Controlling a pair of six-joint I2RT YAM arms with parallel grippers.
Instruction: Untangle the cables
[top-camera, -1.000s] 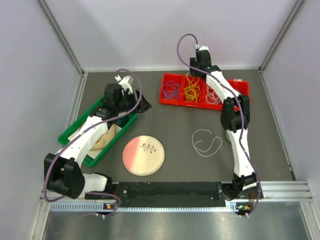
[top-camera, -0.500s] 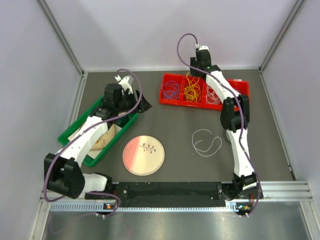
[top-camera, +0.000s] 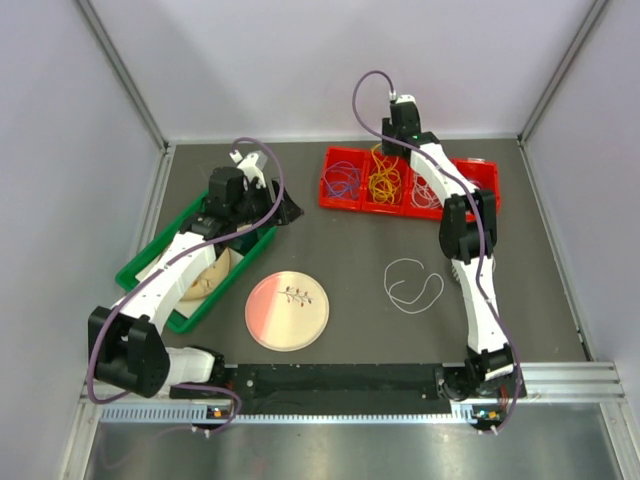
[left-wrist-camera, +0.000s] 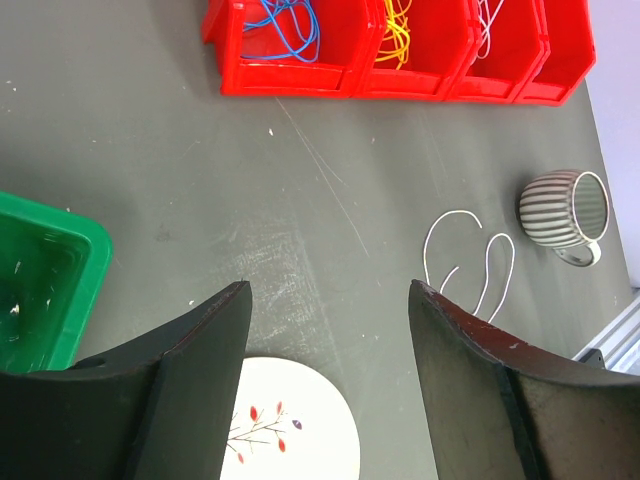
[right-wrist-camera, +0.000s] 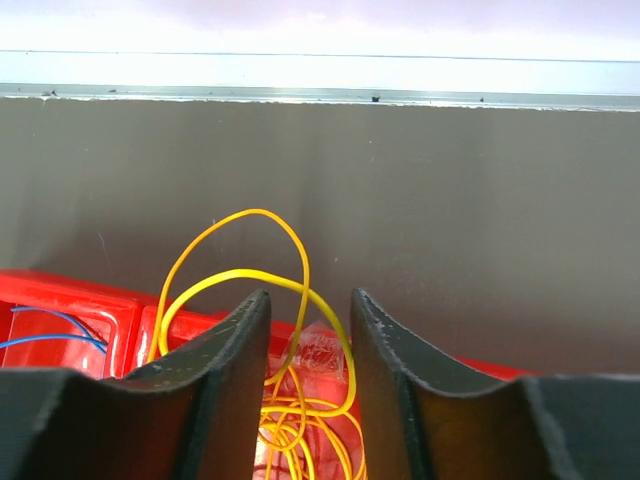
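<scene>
**Left wrist view.** Your left gripper (left-wrist-camera: 330, 292) stands with jaws wide apart above the table (left-wrist-camera: 180, 160). Far ahead of the tips, a red bin (left-wrist-camera: 300, 78) holds a blue cable (left-wrist-camera: 285, 25), a yellow cable (left-wrist-camera: 400, 35) and, at the frame edge, what seems to be a white-grey strand (left-wrist-camera: 487, 18), each in its own compartment. Just right of the right finger lies a loose white cable (left-wrist-camera: 428, 245), and beyond it a striped mug (left-wrist-camera: 560, 210). Left of the left finger you see a green bin (left-wrist-camera: 50, 300), and between the fingers a plate (left-wrist-camera: 300, 420).

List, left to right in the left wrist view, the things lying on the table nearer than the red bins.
Green plastic bin → white round plate with a twig motif → loose white cable → grey striped ceramic mug.
</scene>
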